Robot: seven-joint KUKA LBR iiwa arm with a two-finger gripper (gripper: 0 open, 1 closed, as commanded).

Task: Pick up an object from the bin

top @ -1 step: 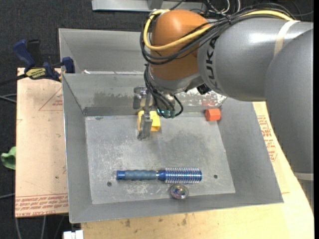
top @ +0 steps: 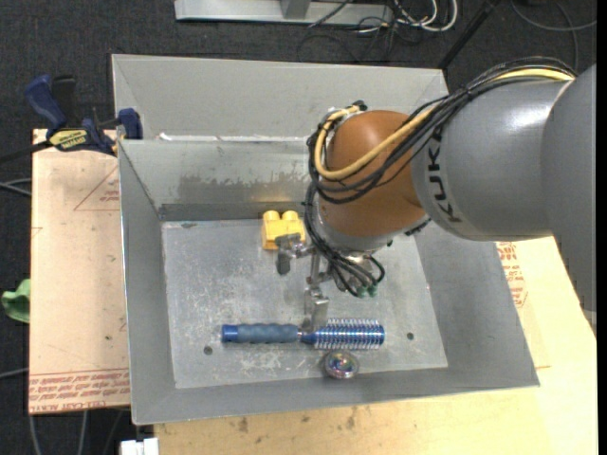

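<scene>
My gripper hangs over the middle of the bin, below the orange wrist cover, open with nothing between its fingers. One fingertip is just below a yellow toy block that lies toward the back wall. The other fingertip reaches down close above a blue hairbrush, near where the handle meets the bristle head. The brush lies crosswise near the front of the bin, handle to the left. A small round silvery thing sits just in front of the brush head.
A bit of green peeks out beside the wrist cables, right of the gripper. The bin's sloping walls close in at the back and left. The arm and its cover hide the bin's right rear part.
</scene>
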